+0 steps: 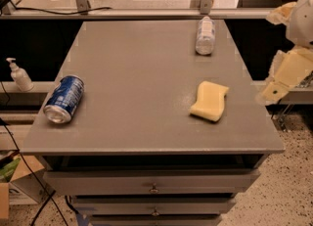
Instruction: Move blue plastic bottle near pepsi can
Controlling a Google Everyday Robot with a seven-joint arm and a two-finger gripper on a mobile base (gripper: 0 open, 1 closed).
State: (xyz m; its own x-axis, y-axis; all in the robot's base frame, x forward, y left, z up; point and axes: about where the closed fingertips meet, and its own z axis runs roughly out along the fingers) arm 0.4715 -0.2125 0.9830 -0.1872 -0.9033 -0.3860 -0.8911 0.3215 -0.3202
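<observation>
Blue plastic bottle [205, 35] is lying on its side up by the far right corner of the table [137, 63]. The pepsi can [64, 99] is lying down at the left edge, toward the near corner, so they're well apart. Imo nothing's done yet and the whole grab-and-carry is left. The gripper [281, 80] hangs out past the right edge, touching neither, and it's open. Count: one bottle, one can, one yellow sponge [210, 101] toward the right edge, one white pump dispenser [19, 75] off the table's left side.
</observation>
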